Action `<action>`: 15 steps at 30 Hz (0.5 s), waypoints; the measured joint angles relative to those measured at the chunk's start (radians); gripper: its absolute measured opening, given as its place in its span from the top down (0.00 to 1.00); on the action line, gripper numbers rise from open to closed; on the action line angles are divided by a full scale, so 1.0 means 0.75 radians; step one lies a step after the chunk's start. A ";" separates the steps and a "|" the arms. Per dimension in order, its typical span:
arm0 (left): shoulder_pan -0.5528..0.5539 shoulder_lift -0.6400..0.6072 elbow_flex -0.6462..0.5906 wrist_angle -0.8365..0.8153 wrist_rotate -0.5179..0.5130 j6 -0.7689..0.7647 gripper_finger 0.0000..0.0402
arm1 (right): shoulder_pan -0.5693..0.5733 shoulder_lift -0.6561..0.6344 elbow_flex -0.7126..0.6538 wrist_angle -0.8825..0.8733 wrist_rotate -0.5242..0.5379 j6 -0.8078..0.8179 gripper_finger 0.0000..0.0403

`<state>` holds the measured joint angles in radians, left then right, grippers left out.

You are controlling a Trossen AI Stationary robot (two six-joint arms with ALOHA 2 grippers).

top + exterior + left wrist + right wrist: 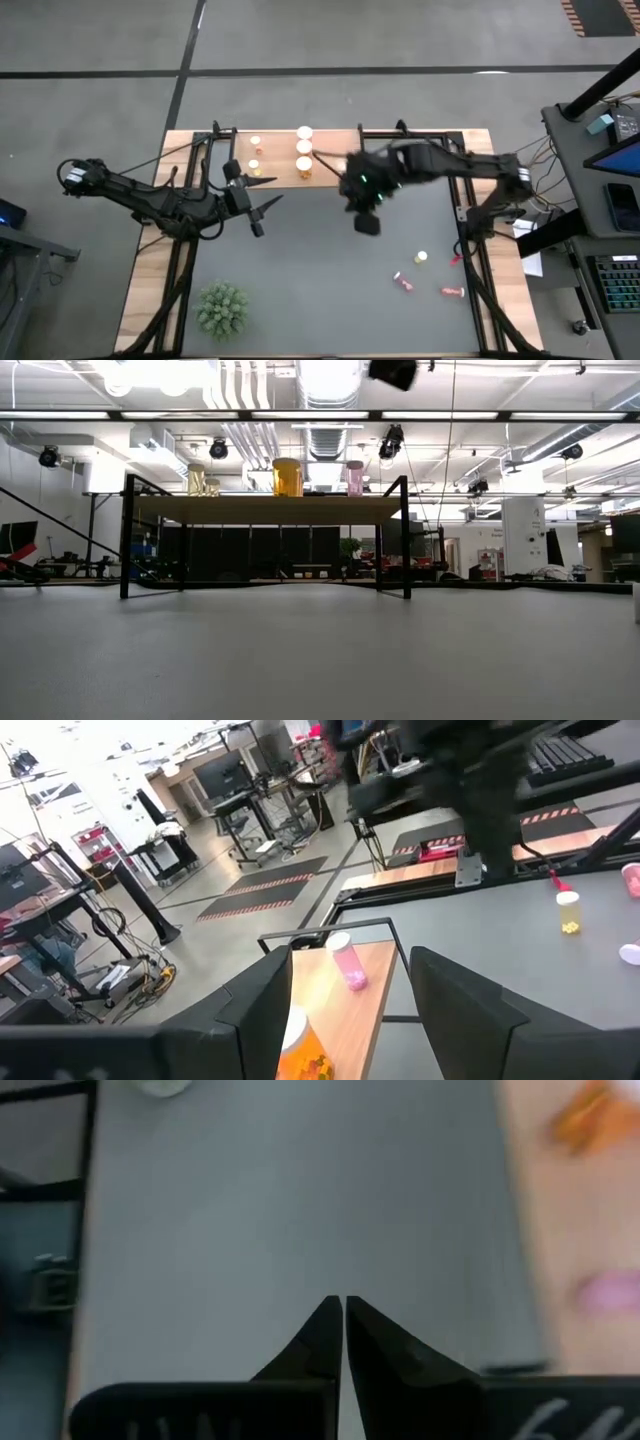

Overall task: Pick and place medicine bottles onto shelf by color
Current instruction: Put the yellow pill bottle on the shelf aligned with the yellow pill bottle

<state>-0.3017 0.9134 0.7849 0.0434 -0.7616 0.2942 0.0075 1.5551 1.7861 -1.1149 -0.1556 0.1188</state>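
The wooden shelf (pixel 330 170) stands at the table's far edge. Several white-capped bottles stand on it: small yellow and orange ones (pixel 255 165) at its left, and larger ones (pixel 303 148) in the middle. The low view shows yellow (pixel 196 480), orange (pixel 287 477) and pink (pixel 354 478) bottles on the board. My right gripper (pixel 365 222) hangs blurred over the table just near of the shelf; its fingers (pixel 343 1315) are shut and empty. My left gripper (pixel 262 215) is open and empty (pixel 350 1020), near of the shelf's left part. A yellow bottle (pixel 421 257) stands at the table's right, and two pink bottles (pixel 403 283) (pixel 452 292) lie there.
A green spiky plant (pixel 222 308) stands near the table's front left corner. A small red thing (pixel 456 258) lies by the right edge. The shelf's black legs (pixel 404 540) stand on the grey top. The table's middle holds nothing.
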 joint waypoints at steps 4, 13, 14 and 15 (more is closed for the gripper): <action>-0.004 0.001 0.000 0.002 0.001 -0.001 0.53 | 0.142 -0.102 -0.192 0.006 -0.001 0.411 0.98; -0.057 0.001 -0.002 0.000 0.003 -0.004 0.53 | 0.377 -0.171 -0.523 -0.124 0.003 1.284 0.98; -0.067 0.001 -0.003 -0.001 0.003 -0.004 0.53 | 0.397 -0.173 -0.553 -0.179 0.000 1.340 0.97; -0.077 0.001 -0.003 -0.001 0.003 -0.005 0.53 | 0.413 -0.176 -0.584 -0.235 -0.002 1.392 0.96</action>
<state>-0.3593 0.9138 0.7826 0.0429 -0.7597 0.2904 0.3176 1.4230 1.3482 -1.2914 -0.1572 1.1629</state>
